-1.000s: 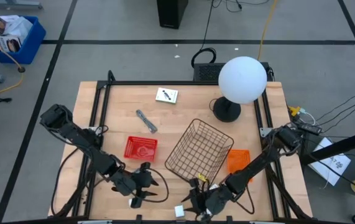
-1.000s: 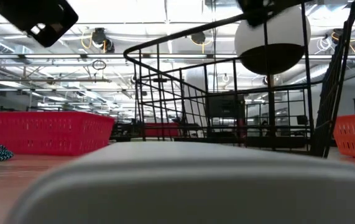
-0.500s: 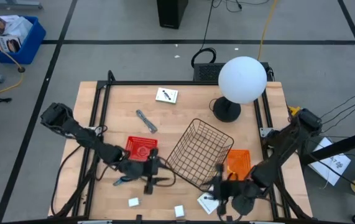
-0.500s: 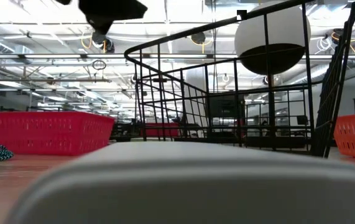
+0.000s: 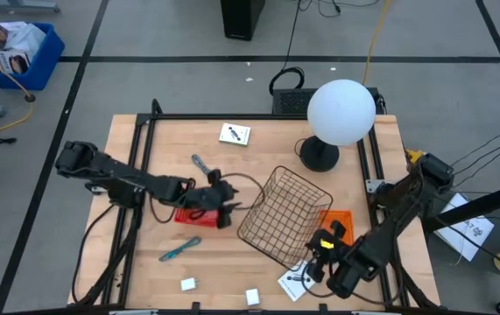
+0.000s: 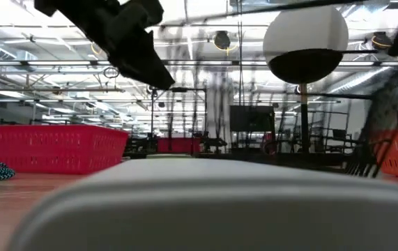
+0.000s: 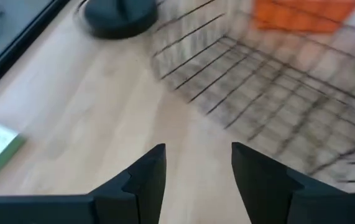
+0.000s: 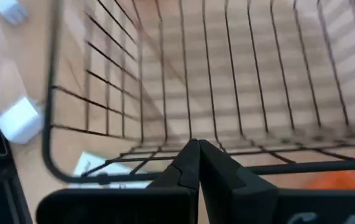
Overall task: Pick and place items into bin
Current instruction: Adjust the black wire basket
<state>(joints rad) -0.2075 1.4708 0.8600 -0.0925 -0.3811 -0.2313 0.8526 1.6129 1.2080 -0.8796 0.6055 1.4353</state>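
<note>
My left gripper [image 5: 226,208] is open and empty above the right end of the red basket [image 5: 193,210]; its wrist view [image 7: 197,163] shows bare table between its fingers. My right gripper [image 5: 323,254] is shut at the near right rim of the black wire basket [image 5: 280,214]. The slim teal tool [image 5: 179,249] and two white blocks [image 5: 188,284] [image 5: 252,297] lie on the table near its front edge. The grey bent piece [image 5: 204,169] lies left of the wire basket. One white card [image 5: 235,134] lies at the back, another [image 5: 292,282] at the front right. My right gripper has its shut fingers [image 8: 186,163] on the wire basket's top rim wire [image 8: 133,163], coming from the table's near right side. The fingers lie across the wire and hide the place of contact. The basket's far side rests on the table.
An orange basket [image 5: 337,223] stands right of the wire basket, close to my right gripper. A lamp with a white globe [image 5: 341,111] stands at the back right. A black frame rail [image 5: 140,149] runs along the table's sides. One white block [image 6: 199,209] fills the low view's foreground.
My left gripper has risen and gone from the near edge toward the far right, over the red basket; the teal tool now lies bare where it was. My right gripper has gone from the near edge to the wire basket's rim. The wire basket has shifted slightly.
</note>
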